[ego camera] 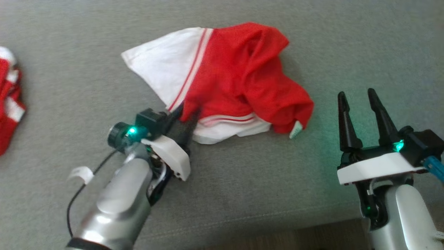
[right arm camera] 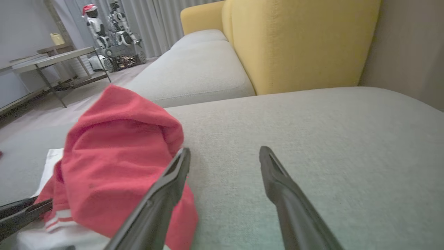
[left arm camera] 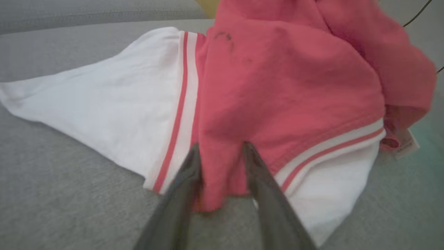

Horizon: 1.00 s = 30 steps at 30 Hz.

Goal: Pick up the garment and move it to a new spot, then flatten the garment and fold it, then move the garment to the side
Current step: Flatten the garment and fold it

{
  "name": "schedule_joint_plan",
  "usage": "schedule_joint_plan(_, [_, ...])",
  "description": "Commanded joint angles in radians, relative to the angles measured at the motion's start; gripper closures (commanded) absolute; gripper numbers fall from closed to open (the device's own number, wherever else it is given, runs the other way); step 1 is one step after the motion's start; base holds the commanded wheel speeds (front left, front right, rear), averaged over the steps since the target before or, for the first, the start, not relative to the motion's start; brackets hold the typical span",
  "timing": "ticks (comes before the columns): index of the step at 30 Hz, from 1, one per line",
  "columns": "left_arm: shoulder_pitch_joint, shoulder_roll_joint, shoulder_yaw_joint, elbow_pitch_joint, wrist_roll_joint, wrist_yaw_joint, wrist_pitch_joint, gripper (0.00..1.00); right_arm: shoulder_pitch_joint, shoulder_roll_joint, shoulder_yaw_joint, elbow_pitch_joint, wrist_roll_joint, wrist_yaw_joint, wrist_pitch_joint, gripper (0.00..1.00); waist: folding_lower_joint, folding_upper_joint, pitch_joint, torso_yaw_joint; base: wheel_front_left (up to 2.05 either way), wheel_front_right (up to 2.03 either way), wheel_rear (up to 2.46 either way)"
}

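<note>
The garment [ego camera: 239, 73] is a red and white shirt with thin stripes, lying crumpled on the grey sofa cushion [ego camera: 242, 191]. My left gripper [ego camera: 189, 110] is at its near edge. In the left wrist view the gripper [left arm camera: 221, 147] is open, its two fingers on either side of a fold of the garment's [left arm camera: 295, 80] red hem. My right gripper [ego camera: 356, 93] is open and holds nothing, hovering to the right of the shirt. In the right wrist view that gripper [right arm camera: 224, 151] points over bare cushion, with the garment [right arm camera: 118, 163] bunched on the left.
Another red and white cloth [ego camera: 8, 100] lies at the cushion's far left edge. The cushion's front edge and a strip of wood floor [ego camera: 312, 239] run along the bottom. A yellow backrest [right arm camera: 298, 41] rises behind the seat; a low table [right arm camera: 52, 59] stands in the room beyond.
</note>
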Motion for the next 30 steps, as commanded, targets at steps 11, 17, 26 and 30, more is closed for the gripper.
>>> schedule_joint_plan(11, [-0.062, 0.149, 0.09, -0.228, -0.039, 0.013, -0.006, 1.0, -0.011, -0.003, -0.015, 0.004, 0.028, 0.008, -0.04, 0.0, 0.0, 0.0, -0.014, -0.024, 0.0, 0.0, 0.0])
schedule_joint_plan(17, [0.042, 0.281, 0.164, -0.487, -0.024, 0.081, 0.021, 1.0, 0.0, -0.003, -0.031, 0.008, 0.027, 0.008, -0.037, 0.0, 0.0, 0.0, -0.049, -0.002, 0.0, 0.0, 0.0])
schedule_joint_plan(26, [0.243, 0.425, 0.277, -0.741, -0.074, 0.188, 0.175, 1.0, 0.012, -0.003, -0.04, -0.005, 0.029, 0.008, -0.024, 0.0, 0.0, 0.0, -0.062, 0.014, 0.0, 0.0, 0.0])
schedule_joint_plan(30, [0.269, 0.398, 0.291, -0.645, -0.137, 0.173, 0.156, 1.0, 0.003, -0.003, -0.033, -0.01, 0.031, 0.008, -0.021, 0.0, 0.0, 0.0, -0.05, 0.011, 0.0, 0.0, 0.0])
